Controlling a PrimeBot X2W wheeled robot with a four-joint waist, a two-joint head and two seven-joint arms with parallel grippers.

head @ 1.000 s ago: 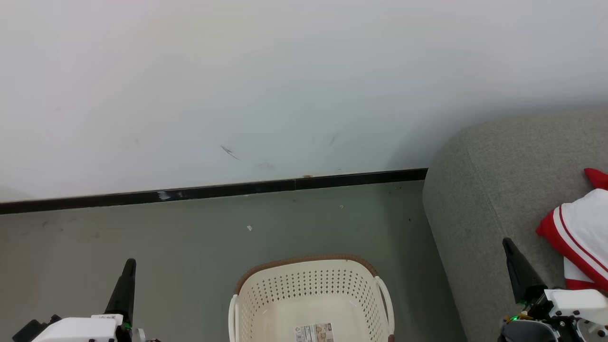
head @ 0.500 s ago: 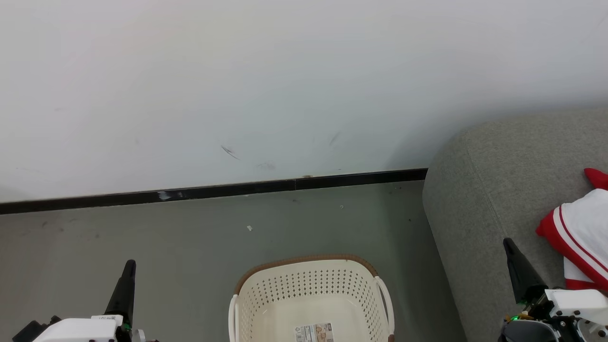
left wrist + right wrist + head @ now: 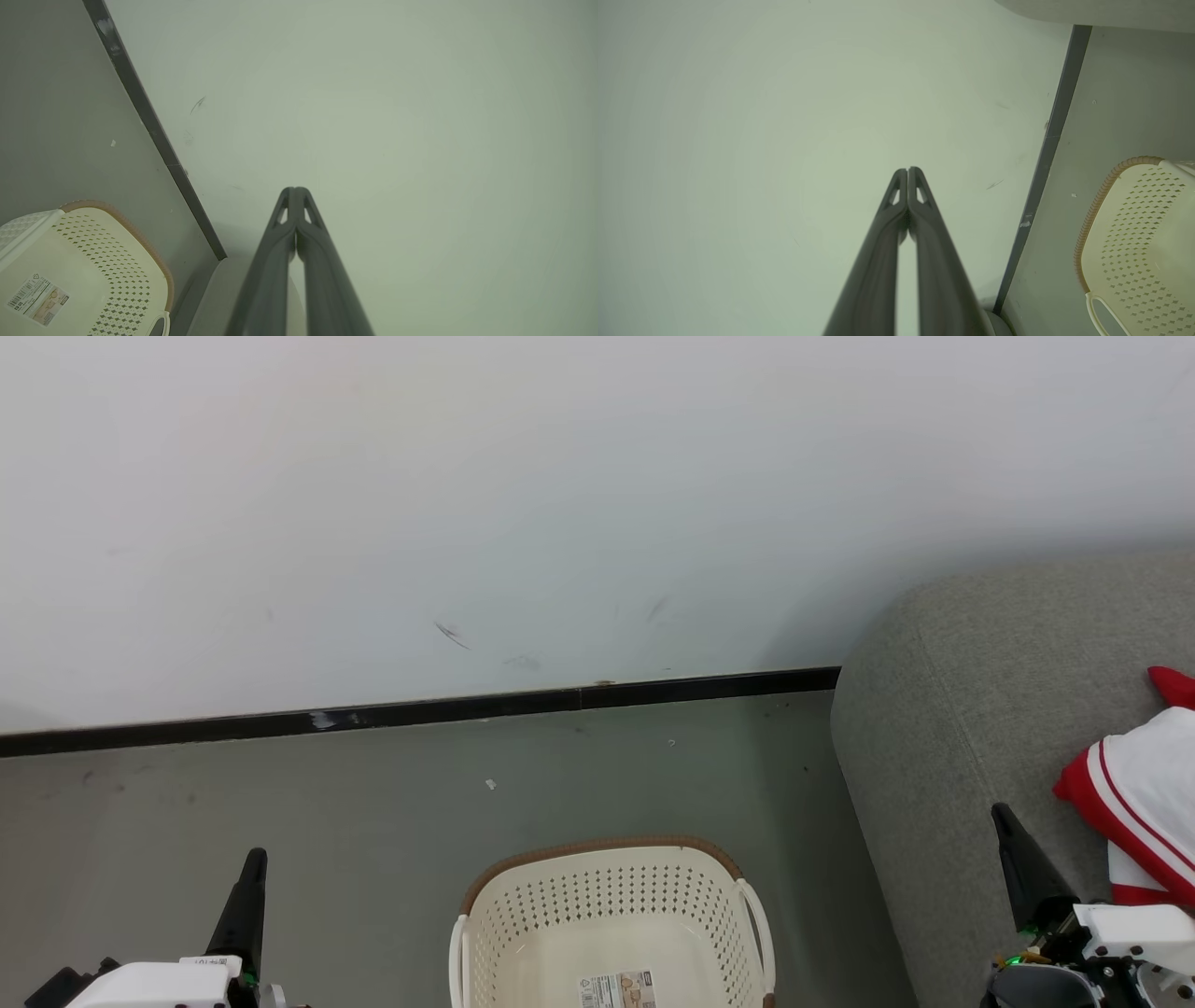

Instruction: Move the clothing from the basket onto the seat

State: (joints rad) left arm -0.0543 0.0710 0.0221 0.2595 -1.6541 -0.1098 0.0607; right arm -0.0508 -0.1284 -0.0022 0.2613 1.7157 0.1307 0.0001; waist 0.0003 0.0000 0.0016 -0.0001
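The cream basket [image 3: 611, 873] with a brown rim stands on the floor at the bottom centre of the head view; its inside holds a paper label and no clothing. The basket also appears as a corner in the left wrist view [image 3: 117, 261] and the right wrist view [image 3: 1134, 219]. Red and white clothing [image 3: 1139, 803] lies on the grey seat [image 3: 962, 709] at the right edge. My left gripper [image 3: 254, 855] is shut and empty, left of the basket. My right gripper [image 3: 1002, 812] is shut and empty, over the seat, left of the clothing. Both wrist views show the fingertips pressed together, the left gripper [image 3: 294, 190] and the right gripper [image 3: 908, 170].
A pale wall [image 3: 560, 504] fills the upper half of the head view, with a black skirting strip [image 3: 420, 709] along its foot. Grey-green floor [image 3: 373, 812] lies between the wall and the basket. The seat's rounded corner stands close to the basket's right side.
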